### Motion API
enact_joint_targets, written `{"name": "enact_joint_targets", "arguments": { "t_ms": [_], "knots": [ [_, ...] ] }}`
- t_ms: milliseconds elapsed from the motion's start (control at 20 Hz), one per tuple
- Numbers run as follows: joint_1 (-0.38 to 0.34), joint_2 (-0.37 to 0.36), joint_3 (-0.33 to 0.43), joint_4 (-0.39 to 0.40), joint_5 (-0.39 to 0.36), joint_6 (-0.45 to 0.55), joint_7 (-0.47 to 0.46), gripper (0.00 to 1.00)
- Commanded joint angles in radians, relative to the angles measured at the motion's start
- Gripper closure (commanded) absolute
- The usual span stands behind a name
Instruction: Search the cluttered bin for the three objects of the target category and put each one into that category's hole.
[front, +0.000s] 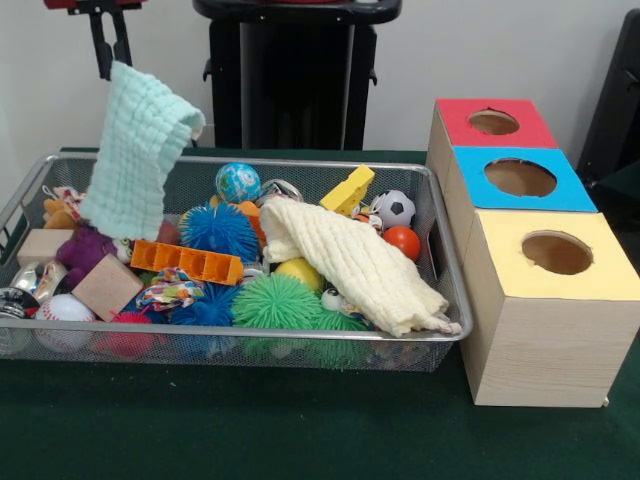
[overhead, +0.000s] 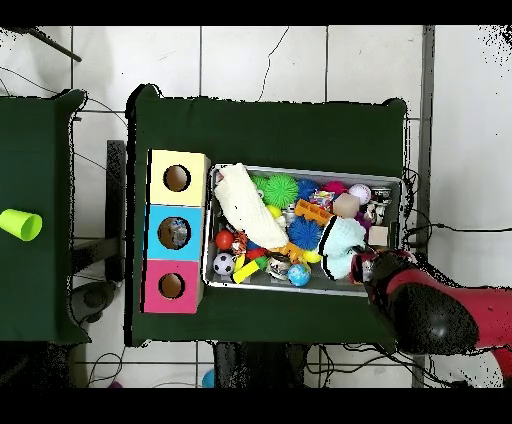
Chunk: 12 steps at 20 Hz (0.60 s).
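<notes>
Your largest item is the green table (front: 300, 430), carrying the wire mesh bin (front: 445, 270) and, just beside the bin's 3 o'clock side in the front view, a row of three wooden boxes. Each box has a round hole in a coloured top: the yellow box (front: 555, 300) nearest the camera, the blue box (front: 520, 180) in the middle, the red box (front: 493, 122) farthest back.

Inside the bin you see a cream cloth (front: 350, 262) draped over the toys toward 4 o'clock. At about 10 o'clock, the mint-green cloth (front: 140, 150) hangs above the bin, lifted clear of the clutter at its top end, with its lower edge down among the toys. The gripper (front: 112, 60) has its jaws closed on that cloth's top corner; in the overhead view the cloth (overhead: 343, 245) sits just beside the red arm (overhead: 440, 315).

Smaller pieces fill the bin's middle: a green spiky ball (front: 277, 302), a blue spiky ball (front: 220, 230), an orange block (front: 187, 262), a wooden cube (front: 107, 287), a yellow block (front: 348, 190), a soccer ball (front: 396, 208), a globe ball (front: 238, 182) and an orange ball (front: 402, 242).
</notes>
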Motion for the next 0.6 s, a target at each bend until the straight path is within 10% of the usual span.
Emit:
{"name": "enact_joint_targets", "arguments": {
  "t_ms": [50, 150, 200, 600],
  "knots": [
    [-0.029, 0.055, 0.065, -0.098, -0.044, 0.160, -0.372, 1.00],
    [-0.033, 0.057, 0.063, -0.101, -0.043, 0.166, -0.370, 1.00],
    [-0.035, 0.061, 0.066, -0.105, -0.044, 0.173, -0.375, 0.00],
    [-0.027, 0.047, 0.076, -0.084, -0.064, 0.136, -0.356, 0.00]
  ]
}}
